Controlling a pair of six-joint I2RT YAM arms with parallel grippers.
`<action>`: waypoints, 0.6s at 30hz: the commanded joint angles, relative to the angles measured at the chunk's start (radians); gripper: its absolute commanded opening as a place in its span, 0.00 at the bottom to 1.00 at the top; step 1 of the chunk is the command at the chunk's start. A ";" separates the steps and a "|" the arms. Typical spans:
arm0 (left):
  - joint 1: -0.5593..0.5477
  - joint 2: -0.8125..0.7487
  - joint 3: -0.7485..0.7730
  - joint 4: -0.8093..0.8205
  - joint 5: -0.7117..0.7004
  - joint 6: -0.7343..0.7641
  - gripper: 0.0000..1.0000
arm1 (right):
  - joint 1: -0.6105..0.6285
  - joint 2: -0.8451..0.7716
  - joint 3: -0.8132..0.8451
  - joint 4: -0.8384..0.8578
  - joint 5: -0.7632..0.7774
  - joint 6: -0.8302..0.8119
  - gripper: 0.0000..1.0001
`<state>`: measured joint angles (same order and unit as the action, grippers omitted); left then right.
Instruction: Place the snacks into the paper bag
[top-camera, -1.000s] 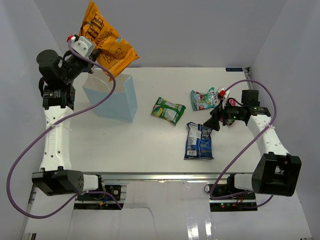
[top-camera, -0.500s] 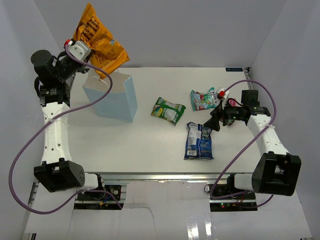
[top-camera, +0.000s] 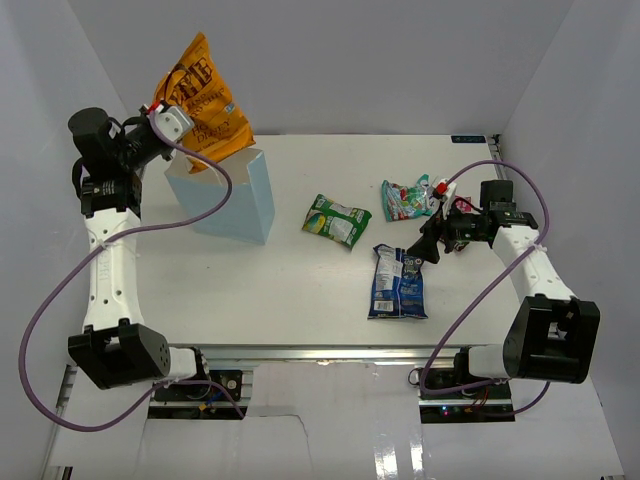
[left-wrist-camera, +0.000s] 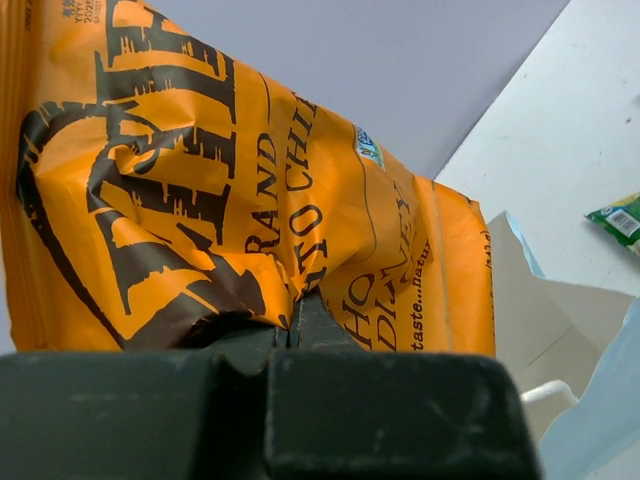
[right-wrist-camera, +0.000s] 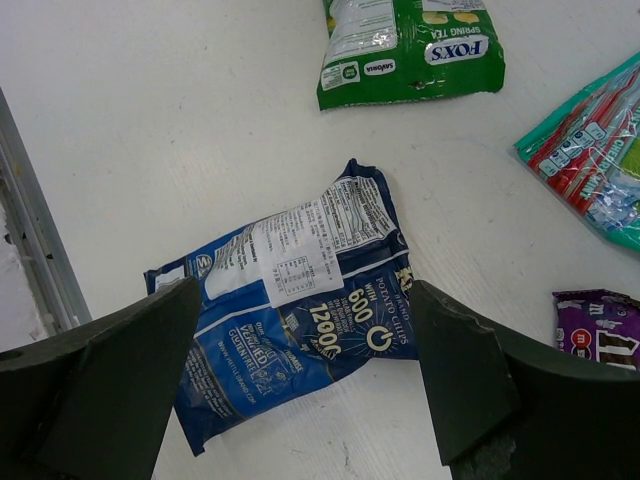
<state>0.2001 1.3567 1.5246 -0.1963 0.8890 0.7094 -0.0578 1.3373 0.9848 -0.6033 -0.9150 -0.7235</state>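
Observation:
My left gripper (top-camera: 178, 118) is shut on the orange chip bag (top-camera: 203, 98) and holds it upright over the open top of the light blue paper bag (top-camera: 240, 200); the chip bag (left-wrist-camera: 230, 190) fills the left wrist view. My right gripper (top-camera: 428, 247) is open above the blue-white bag (top-camera: 397, 282), which lies flat on the table (right-wrist-camera: 290, 300). The green bag (top-camera: 337, 219), also in the right wrist view (right-wrist-camera: 410, 45), the teal-red candy bag (top-camera: 405, 198) and the small dark purple pack (right-wrist-camera: 600, 330) lie nearby.
White enclosure walls stand close on the left, right and back. The table's metal front rail (top-camera: 320, 352) runs along the near edge. Purple cables loop beside both arms.
My left gripper has swung the orange chip bag more upright and lowered it toward the paper bag's mouth. The right arm has barely moved.

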 joint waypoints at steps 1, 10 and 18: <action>0.005 -0.077 -0.039 -0.023 -0.005 0.130 0.00 | -0.004 0.016 0.018 -0.013 -0.019 -0.024 0.90; 0.005 -0.100 -0.078 0.037 -0.033 0.148 0.00 | -0.004 0.043 0.035 -0.036 -0.015 -0.033 0.90; 0.005 -0.094 -0.052 0.038 0.014 0.147 0.00 | -0.004 0.040 0.029 -0.039 -0.008 -0.036 0.90</action>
<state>0.2001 1.2976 1.4349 -0.2020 0.8551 0.8246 -0.0578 1.3830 0.9852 -0.6308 -0.9150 -0.7410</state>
